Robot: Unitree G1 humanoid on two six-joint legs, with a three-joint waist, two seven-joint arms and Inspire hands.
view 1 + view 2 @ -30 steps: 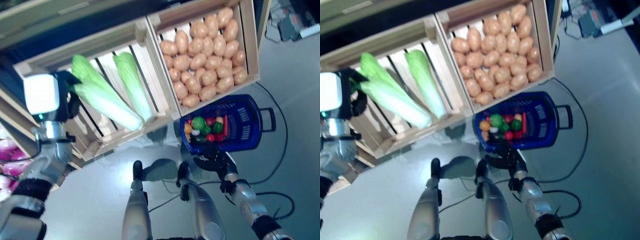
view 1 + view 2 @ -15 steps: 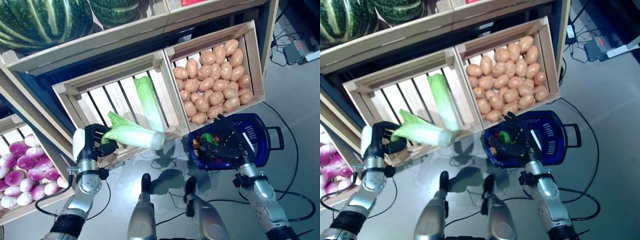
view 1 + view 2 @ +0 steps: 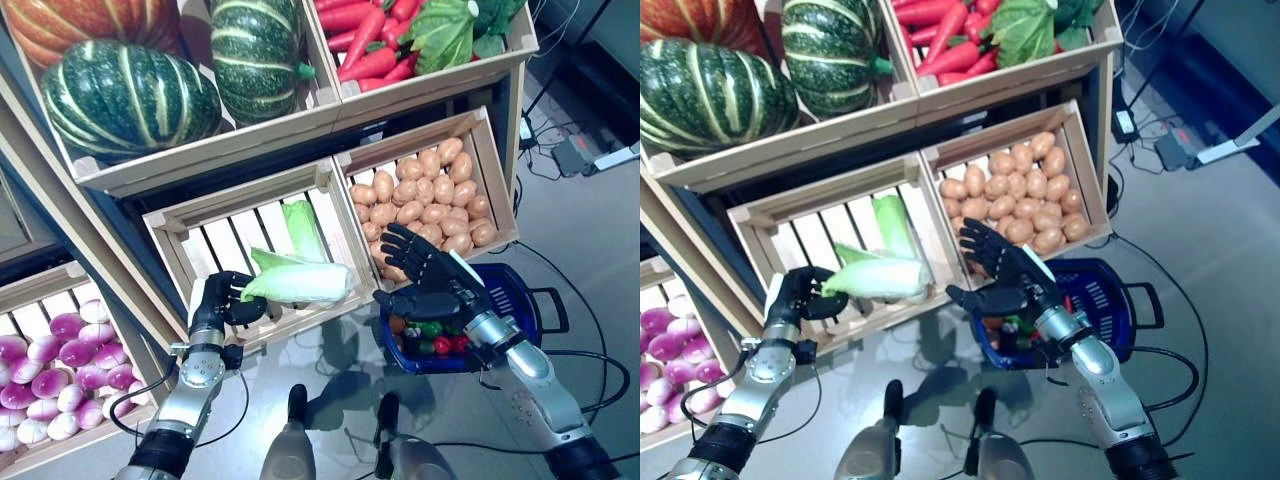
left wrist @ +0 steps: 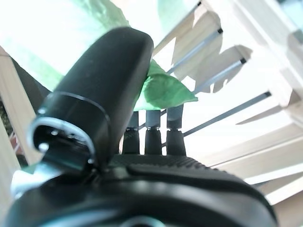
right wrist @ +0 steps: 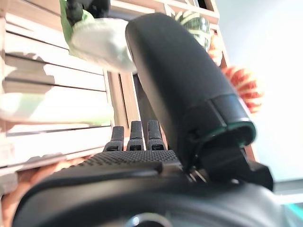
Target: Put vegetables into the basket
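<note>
half the basket (image 3: 520,300) hidden behind right hand (image 3: 425,275)

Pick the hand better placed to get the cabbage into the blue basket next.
Left. The left hand grips the pale green napa cabbage; the open right hand only hovers above the blue plastic basket.

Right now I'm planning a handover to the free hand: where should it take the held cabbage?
Probably at the pale stem end of the cabbage, coming from the basket side. It lies roughly level, with the left hand clamped on its leafy end, so the thick end points at the open right hand.
</note>
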